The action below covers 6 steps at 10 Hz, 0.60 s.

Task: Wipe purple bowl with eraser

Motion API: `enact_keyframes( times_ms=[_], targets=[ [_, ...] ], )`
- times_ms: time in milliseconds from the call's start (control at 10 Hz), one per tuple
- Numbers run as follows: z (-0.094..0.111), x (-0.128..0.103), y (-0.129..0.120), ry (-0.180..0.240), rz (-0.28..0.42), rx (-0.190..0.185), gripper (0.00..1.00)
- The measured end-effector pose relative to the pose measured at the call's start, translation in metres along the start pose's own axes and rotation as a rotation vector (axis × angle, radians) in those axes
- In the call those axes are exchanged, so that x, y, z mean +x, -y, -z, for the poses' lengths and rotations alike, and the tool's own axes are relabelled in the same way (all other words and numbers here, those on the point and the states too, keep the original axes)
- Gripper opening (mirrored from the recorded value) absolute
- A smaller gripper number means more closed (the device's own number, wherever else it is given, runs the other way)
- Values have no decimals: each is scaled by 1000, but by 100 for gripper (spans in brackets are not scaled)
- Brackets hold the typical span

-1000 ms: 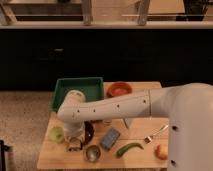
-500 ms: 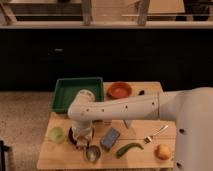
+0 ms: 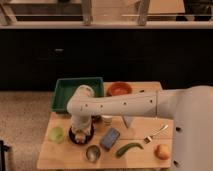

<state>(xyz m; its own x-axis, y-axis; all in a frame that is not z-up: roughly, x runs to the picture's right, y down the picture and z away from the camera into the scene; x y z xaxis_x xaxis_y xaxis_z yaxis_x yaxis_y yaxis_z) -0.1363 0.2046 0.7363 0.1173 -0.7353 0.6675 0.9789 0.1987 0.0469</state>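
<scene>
The purple bowl (image 3: 74, 140) sits directly under the gripper (image 3: 81, 126), with the gripper's pale fingertips over it. I cannot tell what the gripper holds. Off-centre pressure could tip the bowl or skid it toward the metal cup (image 3: 92, 152) close by.

The gripper (image 3: 80, 130) sits low over the purple bowl (image 3: 74, 141), covering most of it. The eraser cannot be made out. The arm (image 3: 125, 106) hides mid-worktop (image 3: 60, 156) and runs off the right edge.
</scene>
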Motion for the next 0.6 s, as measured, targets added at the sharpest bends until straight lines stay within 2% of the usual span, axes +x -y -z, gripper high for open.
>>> enact_keyframes(
  times_ms=[200,600],
  targets=[
    [3,-1,13,-7,26,10,4],
    [5,-14,35,10,103,33,4]
  ],
)
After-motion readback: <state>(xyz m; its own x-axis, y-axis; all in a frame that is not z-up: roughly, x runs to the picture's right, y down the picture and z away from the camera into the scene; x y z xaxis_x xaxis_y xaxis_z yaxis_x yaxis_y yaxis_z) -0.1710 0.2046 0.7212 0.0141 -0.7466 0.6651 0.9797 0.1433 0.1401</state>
